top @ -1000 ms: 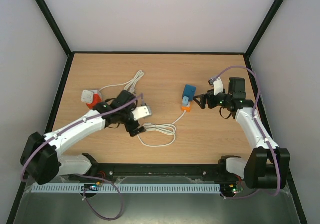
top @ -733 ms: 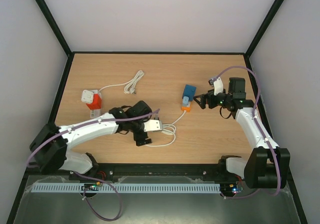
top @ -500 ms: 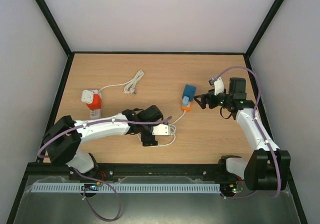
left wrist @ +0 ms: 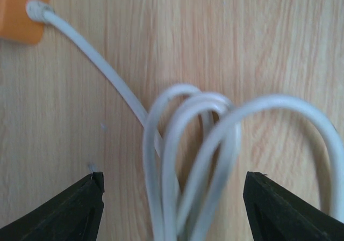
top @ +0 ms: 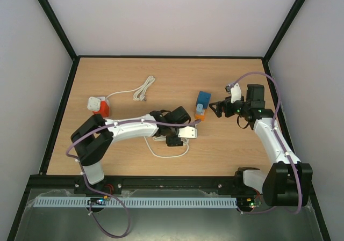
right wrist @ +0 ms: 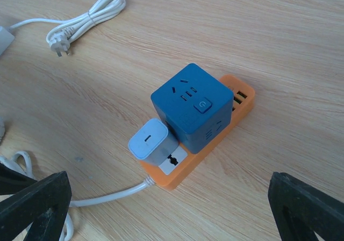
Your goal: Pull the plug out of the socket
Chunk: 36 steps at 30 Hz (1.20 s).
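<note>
An orange power strip (right wrist: 217,136) lies on the wooden table, right of centre in the top view (top: 199,115). A blue cube socket (right wrist: 192,106) and a small white plug (right wrist: 152,140) sit in it side by side. The strip's white cable (left wrist: 97,64) runs to a loose coil (top: 171,145). My left gripper (left wrist: 172,209) is open low over that coil, its fingers either side of the loops, with the strip's corner (left wrist: 21,15) just ahead. My right gripper (right wrist: 169,214) is open and empty, just right of the strip (top: 215,110), facing it.
A second white and orange socket cube (top: 98,107) stands at the left, with its own bundled white cord and plug (top: 143,88), which also shows in the right wrist view (right wrist: 86,18). Black frame rails edge the table.
My left arm has moved a little rightward over the cable coil, closer to the orange strip. The right arm has not moved.
</note>
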Tool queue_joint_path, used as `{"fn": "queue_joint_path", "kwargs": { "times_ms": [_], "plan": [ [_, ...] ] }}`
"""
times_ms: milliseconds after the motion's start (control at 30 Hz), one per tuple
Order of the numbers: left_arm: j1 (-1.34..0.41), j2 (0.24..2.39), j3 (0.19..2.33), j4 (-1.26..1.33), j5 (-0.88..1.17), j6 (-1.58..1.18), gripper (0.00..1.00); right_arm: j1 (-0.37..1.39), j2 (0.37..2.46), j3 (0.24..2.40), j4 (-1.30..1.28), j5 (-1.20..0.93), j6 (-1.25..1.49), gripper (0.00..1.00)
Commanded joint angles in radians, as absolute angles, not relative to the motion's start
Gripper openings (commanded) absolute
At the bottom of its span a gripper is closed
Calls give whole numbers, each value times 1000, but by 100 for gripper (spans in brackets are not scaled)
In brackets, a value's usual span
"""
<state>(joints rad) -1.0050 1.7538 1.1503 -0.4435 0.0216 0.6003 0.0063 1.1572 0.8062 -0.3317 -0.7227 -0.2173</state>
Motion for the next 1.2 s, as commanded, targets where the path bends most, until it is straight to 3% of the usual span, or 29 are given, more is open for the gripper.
{"fn": "queue_joint_path", "kwargs": {
  "times_ms": [0,267,600,867,1167],
  "plan": [
    [-1012,1820,1236,-448,42,611,71,10,1128,799,-311,-693,-209,98],
    [-1012,1914,1290,-472,82,596,54,11,1123,798,-304,-677,-207,98],
    [-1012,1899,1200,-462,90,584,29,11,1141,806,-305,-673,-193,98],
    [-1012,1808,1081,-461,69,609,23,11,1151,807,-301,-698,-187,98],
    [-984,1720,936,-460,58,631,23,11,1194,841,-299,-746,-146,98]
  ]
}}
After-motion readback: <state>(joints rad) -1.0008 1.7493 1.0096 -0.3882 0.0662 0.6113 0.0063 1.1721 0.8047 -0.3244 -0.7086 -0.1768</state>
